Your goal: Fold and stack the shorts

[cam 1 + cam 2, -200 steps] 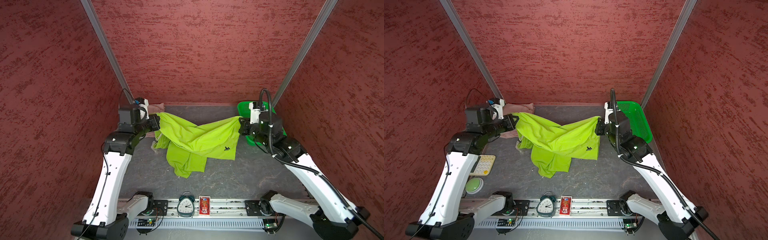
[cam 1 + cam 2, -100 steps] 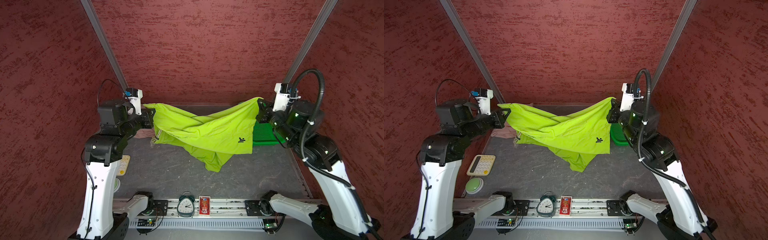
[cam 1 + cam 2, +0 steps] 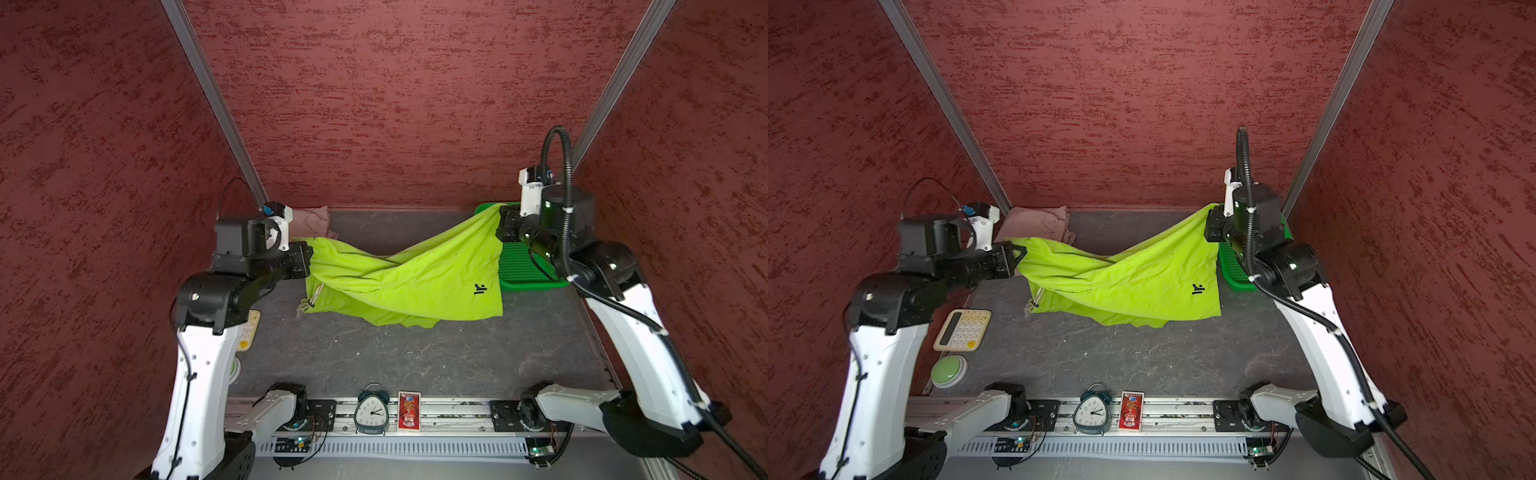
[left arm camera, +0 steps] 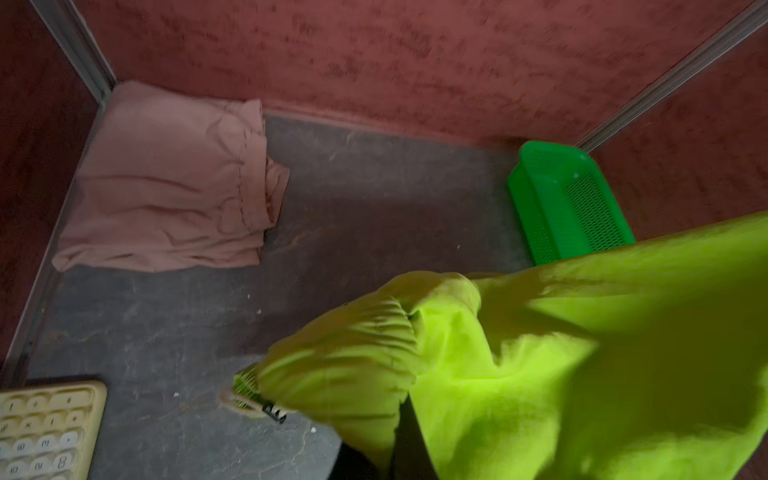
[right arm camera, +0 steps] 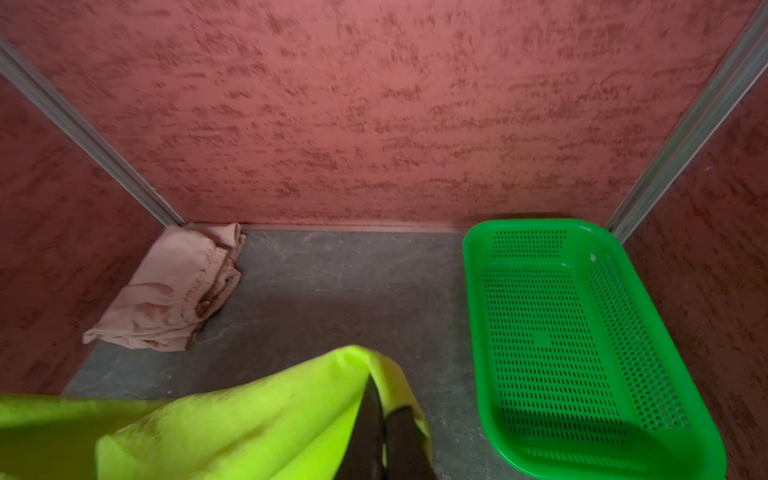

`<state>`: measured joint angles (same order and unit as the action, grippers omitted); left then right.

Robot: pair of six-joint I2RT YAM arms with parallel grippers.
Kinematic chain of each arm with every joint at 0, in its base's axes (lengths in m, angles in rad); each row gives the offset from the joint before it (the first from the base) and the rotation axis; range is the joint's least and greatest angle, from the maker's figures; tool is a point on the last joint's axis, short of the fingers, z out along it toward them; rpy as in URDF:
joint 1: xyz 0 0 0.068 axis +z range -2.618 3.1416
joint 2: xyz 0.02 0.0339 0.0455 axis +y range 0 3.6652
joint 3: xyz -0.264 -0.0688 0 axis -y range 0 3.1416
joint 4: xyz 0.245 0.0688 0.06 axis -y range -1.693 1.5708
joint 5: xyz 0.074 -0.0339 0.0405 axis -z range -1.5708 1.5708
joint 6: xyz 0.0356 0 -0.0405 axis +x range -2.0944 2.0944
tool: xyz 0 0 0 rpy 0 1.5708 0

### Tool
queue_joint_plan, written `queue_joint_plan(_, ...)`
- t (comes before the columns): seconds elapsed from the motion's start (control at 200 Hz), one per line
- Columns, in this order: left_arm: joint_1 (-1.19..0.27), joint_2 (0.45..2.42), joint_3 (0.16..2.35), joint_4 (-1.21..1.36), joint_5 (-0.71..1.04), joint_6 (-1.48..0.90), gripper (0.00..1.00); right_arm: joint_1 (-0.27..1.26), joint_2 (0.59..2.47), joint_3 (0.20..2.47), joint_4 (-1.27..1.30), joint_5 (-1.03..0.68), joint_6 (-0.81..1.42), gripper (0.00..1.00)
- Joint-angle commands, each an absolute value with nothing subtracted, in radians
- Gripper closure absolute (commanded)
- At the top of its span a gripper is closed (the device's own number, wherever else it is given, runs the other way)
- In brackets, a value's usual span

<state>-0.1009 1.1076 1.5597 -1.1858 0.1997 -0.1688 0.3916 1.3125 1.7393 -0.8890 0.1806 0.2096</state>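
Grey worktop (image 3: 415,361): left end effector (image 3: 306,266) and right end effector (image 3: 501,226) clamped on twisted green shorts (image 3: 415,282) mid-frame; twist may spoil fold.

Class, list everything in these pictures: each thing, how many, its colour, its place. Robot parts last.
green shorts: 1, lime, held up at centre
pink shorts: 1, dusty pink, folded, far left corner
basket: 1, bright green, far right corner
calculator: 1, cream, left edge
button: 1, green, by calculator
alarm clock: 1, dark, front edge
card box: 1, red, beside alarm clock
left fingers: 1 pair, black, shut on green shorts
right fingers: 1 pair, black, shut on green shorts
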Motion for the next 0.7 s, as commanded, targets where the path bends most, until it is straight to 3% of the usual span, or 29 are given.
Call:
queue_joint_plan(0.0,-0.085,1.190,1.462,-1.043,0.195,-0.184,1.00,0.311,1.442,1.673,-0.839,0.033,0.214,1.00)
queue_joint_plan(0.286,-0.030,1.413,1.279,-0.826,0.218,-0.193,1.00,0.254,1.818,1.611,-0.631,-0.218,0.230,1.00)
queue_joint_plan(0.306,-0.027,1.422,1.272,-0.816,0.222,-0.194,1.00,0.254,1.839,1.614,-0.618,-0.235,0.229,0.93)
queue_joint_plan(0.356,-0.022,1.442,1.255,-0.797,0.225,-0.198,1.00,0.254,1.881,1.619,-0.594,-0.266,0.227,0.65)
queue_joint_plan(0.471,-0.012,1.465,1.233,-0.769,0.236,-0.204,1.00,0.254,1.888,1.600,-0.573,-0.247,0.219,0.35)
queue_joint_plan(0.521,-0.008,1.468,1.224,-0.760,0.240,-0.205,1.00,0.253,1.852,1.554,-0.559,-0.211,0.218,0.27)
queue_joint_plan(0.691,0.012,1.466,1.202,-0.744,0.252,-0.206,1.00,0.255,1.709,1.349,-0.548,-0.173,0.221,0.25)
